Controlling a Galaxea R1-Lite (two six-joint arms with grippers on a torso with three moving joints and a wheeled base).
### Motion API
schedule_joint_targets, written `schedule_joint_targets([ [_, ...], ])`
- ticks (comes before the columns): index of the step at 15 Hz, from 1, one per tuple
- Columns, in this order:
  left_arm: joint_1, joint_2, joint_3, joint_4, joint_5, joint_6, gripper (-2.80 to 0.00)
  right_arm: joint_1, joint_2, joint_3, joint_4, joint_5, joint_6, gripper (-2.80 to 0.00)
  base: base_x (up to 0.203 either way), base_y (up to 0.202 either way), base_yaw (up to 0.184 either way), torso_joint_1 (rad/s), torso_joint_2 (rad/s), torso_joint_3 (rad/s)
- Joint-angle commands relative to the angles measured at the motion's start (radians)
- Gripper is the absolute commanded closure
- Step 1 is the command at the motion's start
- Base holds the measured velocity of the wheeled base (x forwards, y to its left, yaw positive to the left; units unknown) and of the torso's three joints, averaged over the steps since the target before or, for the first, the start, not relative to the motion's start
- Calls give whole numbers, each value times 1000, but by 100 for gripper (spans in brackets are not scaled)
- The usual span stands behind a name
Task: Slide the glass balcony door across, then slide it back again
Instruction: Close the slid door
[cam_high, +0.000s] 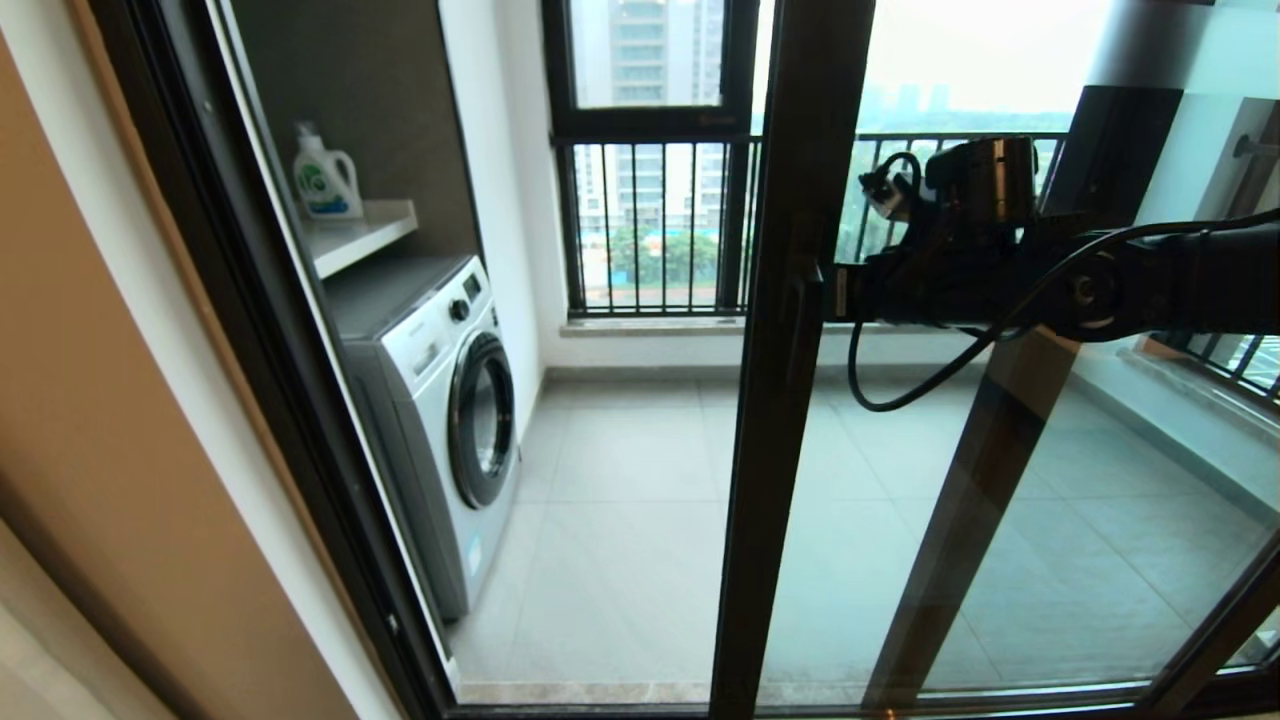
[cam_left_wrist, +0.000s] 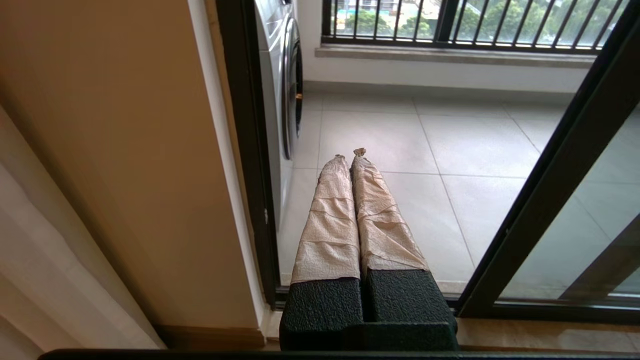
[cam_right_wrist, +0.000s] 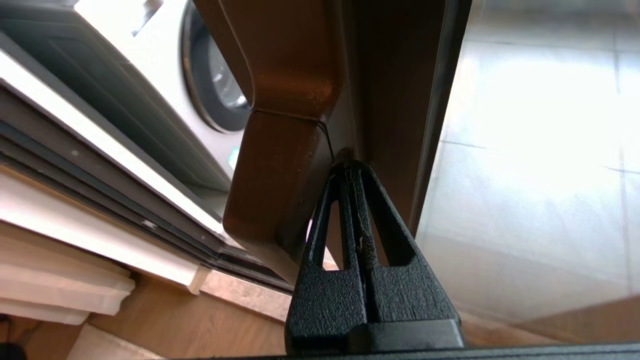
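The glass balcony door (cam_high: 790, 200) stands part-way across, its dark brown frame upright in the middle of the head view, with open doorway to its left. My right gripper (cam_high: 830, 292) reaches in from the right at handle height. In the right wrist view it (cam_right_wrist: 351, 167) is shut, its tips tucked into the gap between the bar handle (cam_right_wrist: 280, 150) and the door frame, touching them. My left gripper (cam_left_wrist: 350, 155) is parked low, shut, its paper-taped fingers (cam_left_wrist: 330, 215) pointing at the open doorway, the door frame (cam_left_wrist: 550, 190) to one side.
A white washing machine (cam_high: 450, 400) stands just inside the balcony at left, with a detergent bottle (cam_high: 325, 180) on the shelf (cam_high: 370, 235) above. A barred window (cam_high: 650, 220) is behind. A second dark-framed panel (cam_high: 1000, 450) slants at right. The beige wall (cam_high: 100, 400) borders the opening.
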Motion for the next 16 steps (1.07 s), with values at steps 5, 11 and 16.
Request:
schedule_joint_targets([
  [5, 0, 0, 0, 1, 1, -1, 0, 96, 42, -19, -20, -22, 37, 0, 0, 0, 0, 0, 0, 0],
  [11, 0, 0, 0, 1, 1, -1, 0, 105, 37, -25, -20, -41, 43, 0, 0, 0, 0, 0, 0, 0],
  [16, 0, 0, 0, 0, 0, -1, 0, 143, 48, -28, -37, -44, 43, 0, 0, 0, 0, 0, 0, 0],
])
